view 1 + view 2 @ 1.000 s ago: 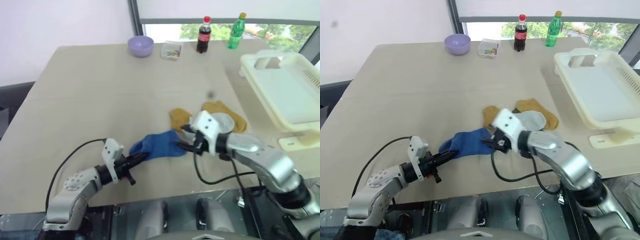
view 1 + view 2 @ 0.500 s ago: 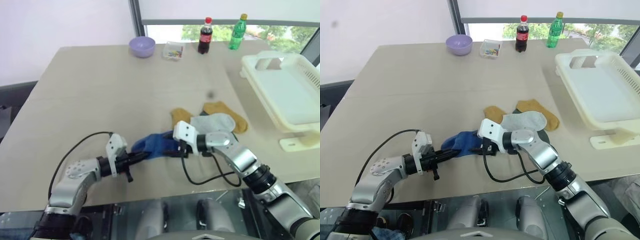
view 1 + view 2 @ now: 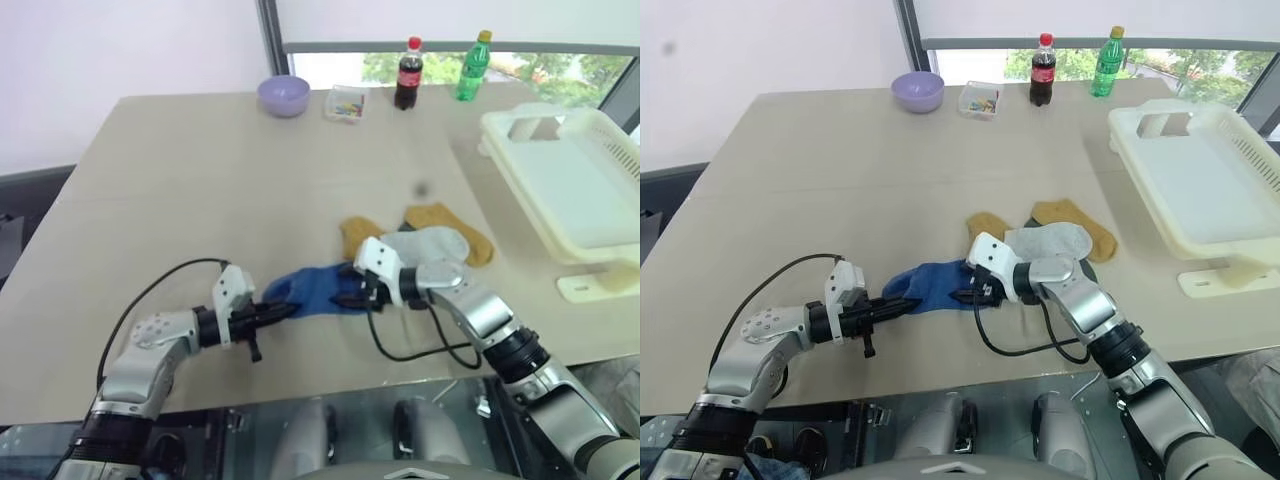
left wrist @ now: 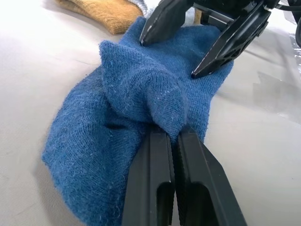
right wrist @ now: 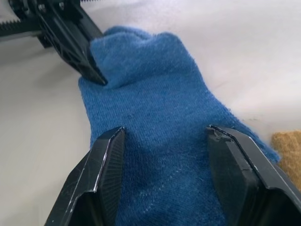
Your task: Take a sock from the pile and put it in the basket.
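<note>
A blue sock (image 3: 318, 288) lies crumpled near the table's front edge, apart from the pile (image 3: 425, 242) of mustard and pale grey socks. My left gripper (image 4: 174, 134) is shut on a raised fold at the sock's left end. My right gripper (image 5: 164, 132) is open at the other end, and its fingertips (image 4: 202, 70) rest on the blue fabric with the sock between them. In the head views the two grippers face each other across the sock. The cream basket (image 3: 575, 190) stands at the table's right side with nothing visible inside.
Along the far edge stand a lilac bowl (image 3: 284, 93), a small clear box (image 3: 344, 101), a cola bottle (image 3: 407, 72) and a green bottle (image 3: 472, 64). A white piece (image 3: 592, 287) lies in front of the basket. Cables trail from both wrists.
My right gripper has come down from above the sock onto its right end. My left gripper has kept its hold on the fold and stayed nearly in place.
</note>
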Available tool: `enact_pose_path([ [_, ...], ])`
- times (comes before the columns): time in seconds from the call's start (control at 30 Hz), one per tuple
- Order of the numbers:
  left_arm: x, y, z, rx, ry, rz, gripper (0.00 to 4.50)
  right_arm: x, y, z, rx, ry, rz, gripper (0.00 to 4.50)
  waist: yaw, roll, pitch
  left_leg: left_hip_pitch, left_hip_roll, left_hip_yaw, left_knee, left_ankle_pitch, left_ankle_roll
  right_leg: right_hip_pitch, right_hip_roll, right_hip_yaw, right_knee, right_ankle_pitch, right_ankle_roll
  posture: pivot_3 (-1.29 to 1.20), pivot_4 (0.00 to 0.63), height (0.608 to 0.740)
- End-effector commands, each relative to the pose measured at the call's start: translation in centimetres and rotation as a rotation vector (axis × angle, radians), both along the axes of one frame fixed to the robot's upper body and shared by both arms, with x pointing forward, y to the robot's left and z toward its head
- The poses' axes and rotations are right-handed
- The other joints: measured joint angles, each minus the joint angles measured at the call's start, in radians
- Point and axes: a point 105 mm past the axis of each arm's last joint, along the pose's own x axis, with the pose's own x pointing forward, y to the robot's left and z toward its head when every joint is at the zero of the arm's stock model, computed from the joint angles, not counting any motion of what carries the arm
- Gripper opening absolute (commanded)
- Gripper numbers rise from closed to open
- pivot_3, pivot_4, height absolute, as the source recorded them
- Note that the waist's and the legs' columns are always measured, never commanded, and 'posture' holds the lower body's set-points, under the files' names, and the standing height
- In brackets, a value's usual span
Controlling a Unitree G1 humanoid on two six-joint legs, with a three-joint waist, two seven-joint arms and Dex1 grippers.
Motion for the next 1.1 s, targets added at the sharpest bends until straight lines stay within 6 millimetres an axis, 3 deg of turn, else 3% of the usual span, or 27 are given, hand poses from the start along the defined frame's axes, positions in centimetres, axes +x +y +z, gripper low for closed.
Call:
enact_pose_path([
  [0.03,0.1,1.7,-1.8,0.04,0.084,0.096,1.34,-0.4,0.0,-1.1,-0.037,0.015,-0.01,2.85,0.0,0.003,-0.002,0.0,0.0,0.0,0.0,0.0,0.0,0.0,0.0,0.0,0.0,0.0,0.0,0.0,0.15,0.74],
  [0.13,0.4,1.9,-0.9,0.01,0.057,0.122,2.7,-0.2,-0.2,-1.6,-0.065,0.004,-0.032,2.85,-0.004,0.004,-0.003,0.001,0.0,0.0,0.0,0.0,0.0,0.0,0.0,0.0,0.001,-0.001,0.002,0.0,0.15,0.74],
  [0.27,1.2,2.3,1.9,-0.134,0.009,0.215,4.35,-0.2,-0.3,-2.0,-0.075,0.005,-0.05,2.85,-0.012,0.004,-0.003,0.001,0.001,0.0,0.0,0.0,0.0,0.0,0.0,0.0,0.002,-0.002,0.003,0.0,0.15,0.74],
  [0.3,1.4,2.6,2.5,-0.173,0.009,0.247,4.46,-0.2,-0.3,-2.1,-0.075,0.007,-0.057,2.85,-0.014,0.004,-0.003,0.001,0.001,0.0,0.0,0.0,0.0,0.0,0.0,0.0,0.002,-0.002,0.002,0.0,0.15,0.74],
  [0.57,0.6,3.7,2.8,-0.283,0.097,0.351,4.46,-0.3,-0.1,-2.5,-0.074,0.015,-0.068,2.85,-0.024,0.001,-0.002,0.0,0.0,0.0,-0.001,0.0,0.0,0.0,0.0,0.0,0.0,0.0,0.0,0.0,0.15,0.74],
  [0.8,-2.3,2.0,0.2,-0.191,0.28,0.234,4.46,0.0,0.3,-2.3,-0.072,0.008,-0.07,2.85,-0.026,0.001,-0.002,0.001,0.0,0.0,-0.001,0.0,0.0,0.0,-0.001,0.001,0.0,0.0,0.0,0.0,0.15,0.74],
  [1.1,-5.0,0.1,-1.0,-0.187,0.467,0.116,4.46,0.0,0.8,-2.2,-0.057,0.011,-0.076,2.85,-0.027,0.002,-0.003,0.001,0.001,0.0,-0.002,0.0,-0.001,0.0,-0.001,0.001,0.0,-0.002,0.002,0.0,0.15,0.74],
])
